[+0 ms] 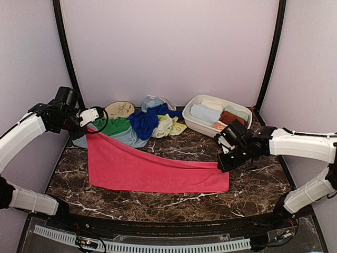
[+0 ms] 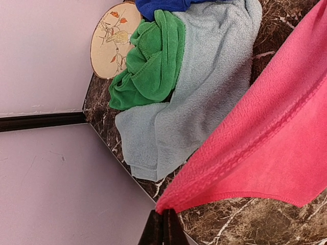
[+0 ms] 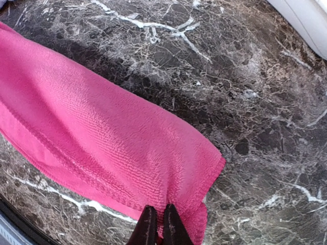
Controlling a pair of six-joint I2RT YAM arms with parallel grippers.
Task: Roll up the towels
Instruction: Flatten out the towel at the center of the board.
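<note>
A pink towel is stretched across the marble table between my two grippers. My left gripper is shut on its far left corner and holds it raised; in the left wrist view the gripper pinches the towel's corner. My right gripper is slightly open at the towel's right end, low by the table; in the right wrist view the gripper is at the towel's edge. A pile of loose towels lies at the back: green, light blue, dark blue, yellow.
A white bin with several rolled towels stands at the back right. A round patterned cloth or plate lies at the back left, also in the left wrist view. Walls enclose the table's sides and back.
</note>
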